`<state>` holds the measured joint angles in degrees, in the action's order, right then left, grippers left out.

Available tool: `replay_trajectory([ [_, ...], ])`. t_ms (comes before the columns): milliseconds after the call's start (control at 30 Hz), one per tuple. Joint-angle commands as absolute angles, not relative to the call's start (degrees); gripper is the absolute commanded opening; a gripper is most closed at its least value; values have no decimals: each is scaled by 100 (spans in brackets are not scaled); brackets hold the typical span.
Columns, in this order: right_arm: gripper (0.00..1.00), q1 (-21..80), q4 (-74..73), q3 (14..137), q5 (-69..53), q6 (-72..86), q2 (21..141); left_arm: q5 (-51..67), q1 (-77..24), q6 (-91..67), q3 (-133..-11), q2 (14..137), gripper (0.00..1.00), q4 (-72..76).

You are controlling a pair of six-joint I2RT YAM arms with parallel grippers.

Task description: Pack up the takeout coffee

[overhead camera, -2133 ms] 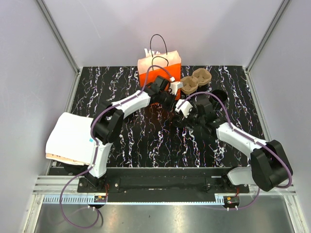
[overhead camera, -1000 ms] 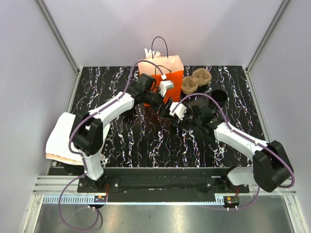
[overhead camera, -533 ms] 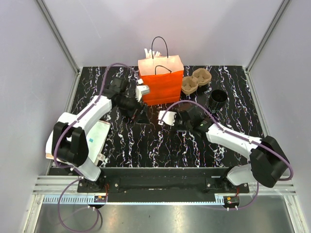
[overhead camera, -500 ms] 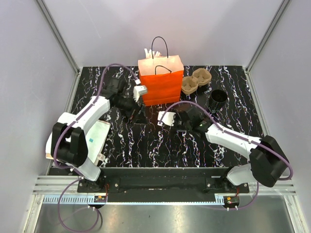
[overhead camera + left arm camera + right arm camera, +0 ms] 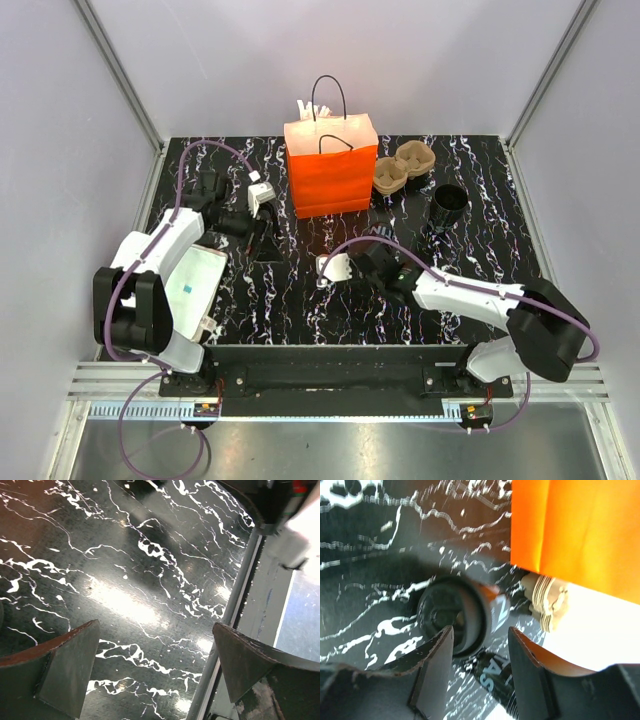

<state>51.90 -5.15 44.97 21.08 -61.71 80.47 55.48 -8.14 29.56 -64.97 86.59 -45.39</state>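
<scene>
The takeout coffee (image 5: 454, 616) is a small round black cup with an orange and white sleeve; in the right wrist view it lies just past my fingertips, its black end facing me. In the top view it is a dark shape (image 5: 385, 233) in front of the orange paper bag (image 5: 331, 172). My right gripper (image 5: 480, 635) is open and empty, jaws apart on either side of the cup's line, not touching it; in the top view (image 5: 372, 260) it sits near the table's middle. My left gripper (image 5: 155, 670) is wide open over bare table, left of the bag (image 5: 256, 232).
A brown cardboard cup carrier (image 5: 402, 167) stands right of the bag, also seen in the right wrist view (image 5: 547, 602). A taller black cup stack (image 5: 447, 203) stands at the right. A white flat pad (image 5: 190, 283) lies at the left edge. The bag's handles stand up.
The left arm has drawn away from the bag and swung out to the left; the right gripper has shifted only a little. The bag now stands uncovered.
</scene>
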Motion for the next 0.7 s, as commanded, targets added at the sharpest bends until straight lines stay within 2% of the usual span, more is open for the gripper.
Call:
replay_trajectory([
  [0, 53, 5291, -228, 4386, 2645, -6373, 8130, 5941, -747, 3050, -6407, 8437, 99, -4359],
  [667, 51, 5326, 597, 4509, 2593, -6583, 8859, 6144, -580, 3015, -6311, 8446, 99, -4280],
])
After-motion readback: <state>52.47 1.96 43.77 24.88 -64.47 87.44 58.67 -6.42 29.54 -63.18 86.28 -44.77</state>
